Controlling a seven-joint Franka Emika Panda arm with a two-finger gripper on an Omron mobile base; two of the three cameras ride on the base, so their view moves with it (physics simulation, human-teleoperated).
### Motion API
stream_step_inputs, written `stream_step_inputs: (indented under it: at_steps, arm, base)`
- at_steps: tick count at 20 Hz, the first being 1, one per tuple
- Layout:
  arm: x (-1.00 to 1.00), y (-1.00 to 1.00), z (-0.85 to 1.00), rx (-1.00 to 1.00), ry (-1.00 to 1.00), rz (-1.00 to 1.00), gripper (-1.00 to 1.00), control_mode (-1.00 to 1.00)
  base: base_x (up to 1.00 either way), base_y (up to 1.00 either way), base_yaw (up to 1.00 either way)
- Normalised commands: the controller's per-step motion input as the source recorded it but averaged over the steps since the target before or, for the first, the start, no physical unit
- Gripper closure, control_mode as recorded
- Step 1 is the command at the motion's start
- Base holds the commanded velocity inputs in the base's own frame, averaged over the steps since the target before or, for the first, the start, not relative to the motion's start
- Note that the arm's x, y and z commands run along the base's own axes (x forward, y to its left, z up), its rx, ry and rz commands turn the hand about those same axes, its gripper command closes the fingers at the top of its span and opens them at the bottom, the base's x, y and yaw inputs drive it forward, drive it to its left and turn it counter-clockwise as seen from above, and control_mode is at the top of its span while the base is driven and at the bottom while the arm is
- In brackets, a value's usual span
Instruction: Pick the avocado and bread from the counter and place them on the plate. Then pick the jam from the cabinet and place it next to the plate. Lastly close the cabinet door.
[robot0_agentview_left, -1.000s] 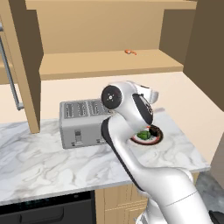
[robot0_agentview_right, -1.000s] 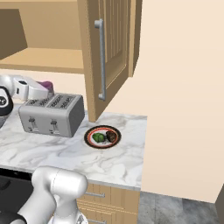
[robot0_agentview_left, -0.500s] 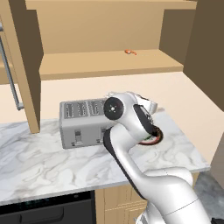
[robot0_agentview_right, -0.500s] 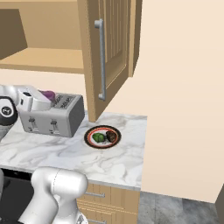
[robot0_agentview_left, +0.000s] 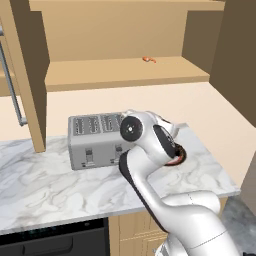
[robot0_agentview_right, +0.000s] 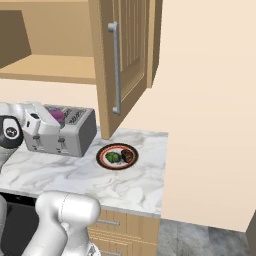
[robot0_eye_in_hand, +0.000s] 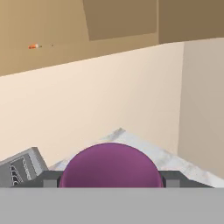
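My gripper is shut on the jam, a purple jar that bulges up between the finger tips. From the right base view, the jam shows as a purple patch at the white hand, above the toaster. The plate with its orange-red rim lies on the counter to the right of the hand, carrying the green avocado and the dark brown bread. In the left base view my arm covers most of the plate. The cabinet hangs above with its door open.
A silver toaster stands on the counter left of the plate, just under my hand. A tiny orange item lies on the cabinet shelf. The open door's silver handle hangs above the plate. A beige wall closes the counter's right end.
The hand with the jam has come down and to the right, from near the shelf to just above the toaster. Plate, avocado and bread have stayed put.
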Motion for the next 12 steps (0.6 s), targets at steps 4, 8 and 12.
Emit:
stream_step_inputs:
  at_steps: [4, 8, 12]
  arm:
    - [0.0, 0.01, -0.25, 0.08, 0.0, -0.1, 1.0, -1.0]
    - [0.0, 0.06, -0.27, 0.03, -0.02, -0.13, 1.0, -1.0]
    - [0.0, 0.11, -0.31, 0.0, -0.01, -0.13, 1.0, -1.0]
  base:
    - [0.0, 0.0, 0.0]
    - [0.0, 0.0, 0.0]
    - [0.0, 0.0, 0.0]
